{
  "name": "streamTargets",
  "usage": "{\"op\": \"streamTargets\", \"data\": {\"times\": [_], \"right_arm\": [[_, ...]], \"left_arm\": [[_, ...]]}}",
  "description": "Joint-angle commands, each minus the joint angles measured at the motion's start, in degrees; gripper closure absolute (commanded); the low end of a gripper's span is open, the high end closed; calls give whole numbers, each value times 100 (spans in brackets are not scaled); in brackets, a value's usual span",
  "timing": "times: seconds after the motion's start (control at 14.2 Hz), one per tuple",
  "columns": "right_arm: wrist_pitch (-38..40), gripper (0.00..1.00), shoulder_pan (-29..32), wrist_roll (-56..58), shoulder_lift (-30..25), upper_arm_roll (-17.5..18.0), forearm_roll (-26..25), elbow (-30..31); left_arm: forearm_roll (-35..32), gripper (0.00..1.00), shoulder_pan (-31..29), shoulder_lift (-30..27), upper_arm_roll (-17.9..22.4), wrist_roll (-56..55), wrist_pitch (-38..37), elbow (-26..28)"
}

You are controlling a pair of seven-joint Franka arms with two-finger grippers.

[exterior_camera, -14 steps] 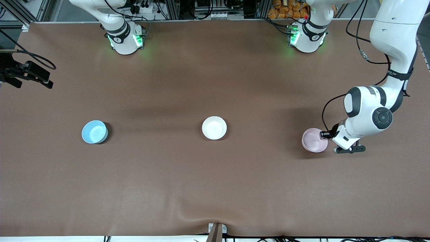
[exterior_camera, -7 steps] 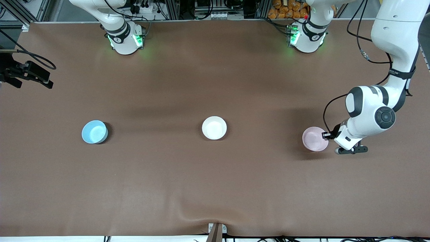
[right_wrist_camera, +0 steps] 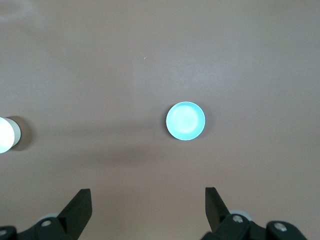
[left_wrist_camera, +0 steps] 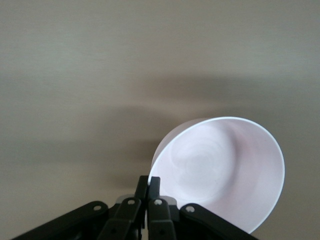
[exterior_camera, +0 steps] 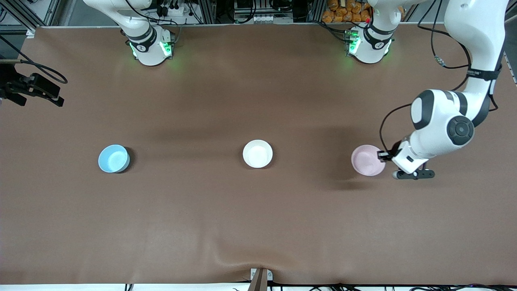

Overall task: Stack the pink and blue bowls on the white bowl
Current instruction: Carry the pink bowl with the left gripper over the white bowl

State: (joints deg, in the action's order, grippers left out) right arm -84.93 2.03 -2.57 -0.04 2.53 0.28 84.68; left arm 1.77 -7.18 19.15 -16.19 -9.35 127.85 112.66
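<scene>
My left gripper is shut on the rim of the pale pink bowl and holds it tilted in the air, toward the left arm's end of the table. In the left wrist view the fingertips pinch the bowl's rim, and the bowl opens toward the camera. The white bowl stands at the table's middle. The light blue bowl stands toward the right arm's end. My right gripper is open and empty, high over the table, with the blue bowl and the white bowl's edge below.
A brown cloth covers the table, with a wrinkle near the front edge. A black device with cables juts in at the right arm's end. A small metal bracket sits at the near edge.
My left gripper has lifted the pink bowl off the table and carried it toward the white bowl. The blue and white bowls have not moved.
</scene>
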Motion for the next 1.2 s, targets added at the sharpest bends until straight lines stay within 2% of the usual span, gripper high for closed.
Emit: {"op": "streamTargets", "data": {"times": [0.0,0.14,0.28,0.7,1.13], "right_arm": [[-42,0,104,81,-119,46,95,101],[-42,0,104,81,-119,46,95,101],[-42,0,104,81,-119,46,95,101],[-42,0,104,81,-119,46,95,101],[-42,0,104,81,-119,46,95,101]], "left_arm": [[122,100,23,-70,-444,-574,-347,-339],[122,100,58,9,-822,-1216,-392,-595],[131,100,207,132,-990,-1560,-392,-815],[526,100,1269,905,-1009,-2632,-383,-1711],[491,100,2052,1301,-982,-3063,-103,-1765]]}}
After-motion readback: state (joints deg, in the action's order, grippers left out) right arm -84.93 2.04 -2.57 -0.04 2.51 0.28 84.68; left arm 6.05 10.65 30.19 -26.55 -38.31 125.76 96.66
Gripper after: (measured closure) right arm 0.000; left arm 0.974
